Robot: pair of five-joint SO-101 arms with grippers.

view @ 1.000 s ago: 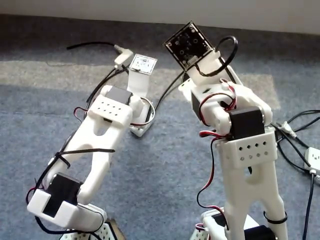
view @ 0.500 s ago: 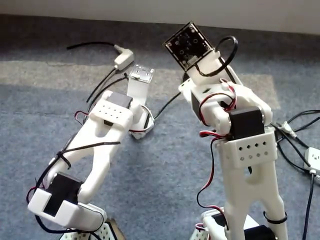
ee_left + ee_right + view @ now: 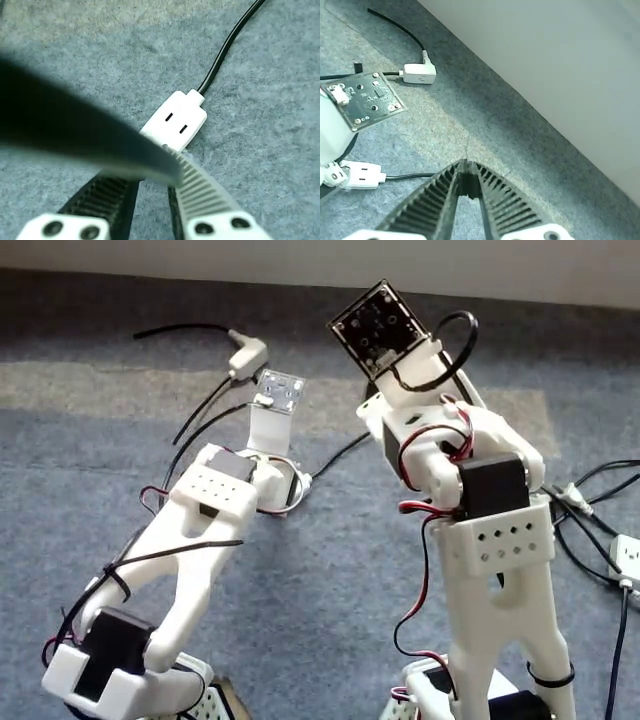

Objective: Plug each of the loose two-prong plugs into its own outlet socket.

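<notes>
Left gripper sits right at the near end of the white socket, which lies on the grey carpet with both slots showing and its cord running away. A black cable slung close across the lens hides the tip, so I cannot tell whether it is apart, together or clamped on the socket. From the right wrist, the right gripper hangs pressed together on nothing, off the cord end of the socket, and a second socket, with a plug already in it, lies well apart from the first, nearer the wall. From above, the second socket lies beyond the camera board that stands over the first. My worry is the socket: unpinned, it would likely slide or twist when prongs push in. With the tip hidden, any grip could land crooked, and two arms crowding the socket could snag a cord.
</notes>
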